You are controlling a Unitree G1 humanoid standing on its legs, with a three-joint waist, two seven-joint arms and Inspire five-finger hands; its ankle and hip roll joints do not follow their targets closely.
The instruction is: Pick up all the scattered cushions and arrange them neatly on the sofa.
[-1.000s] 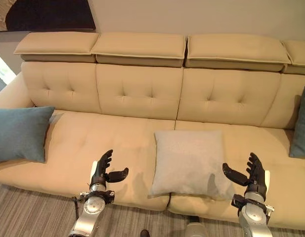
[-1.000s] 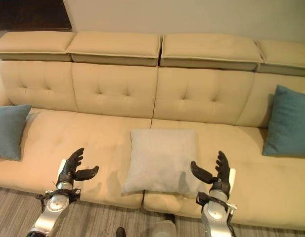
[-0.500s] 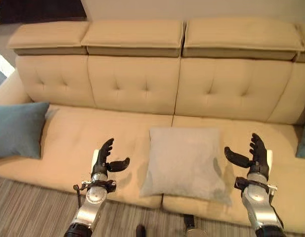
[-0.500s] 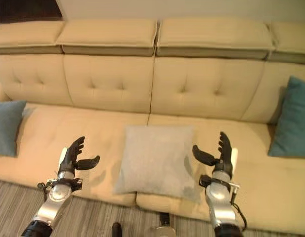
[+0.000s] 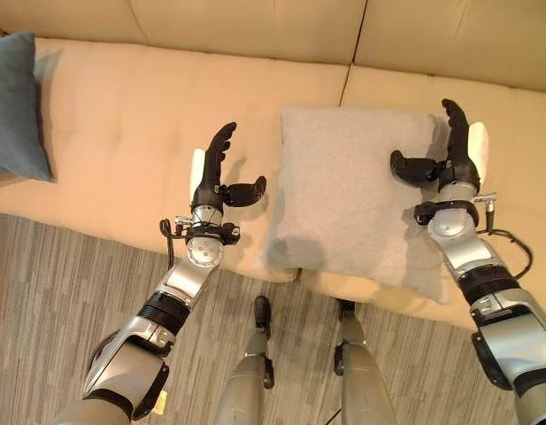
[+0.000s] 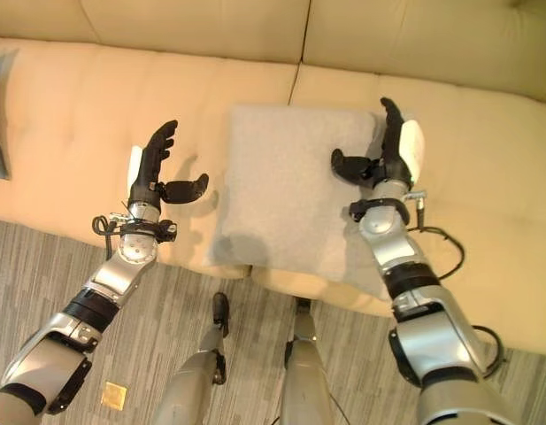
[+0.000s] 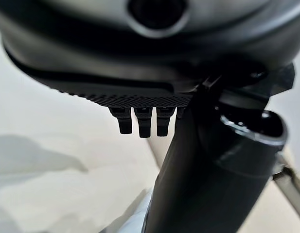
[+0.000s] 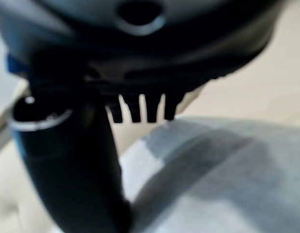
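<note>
Grey cushion (image 5: 352,190) lies between the left hand (image 5: 212,173) and right hand (image 5: 449,158).

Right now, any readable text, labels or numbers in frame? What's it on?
None readable.
Grey cushion: plain fabric, no label showing.
Teal cushion: plain, no tag showing.
Sofa: plain upholstery, no print.
Left robot hand and right robot hand, both open: no legible marking.

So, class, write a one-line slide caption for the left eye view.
Open left hand and right hand flank a grey cushion lying flat on the beige sofa.
</note>
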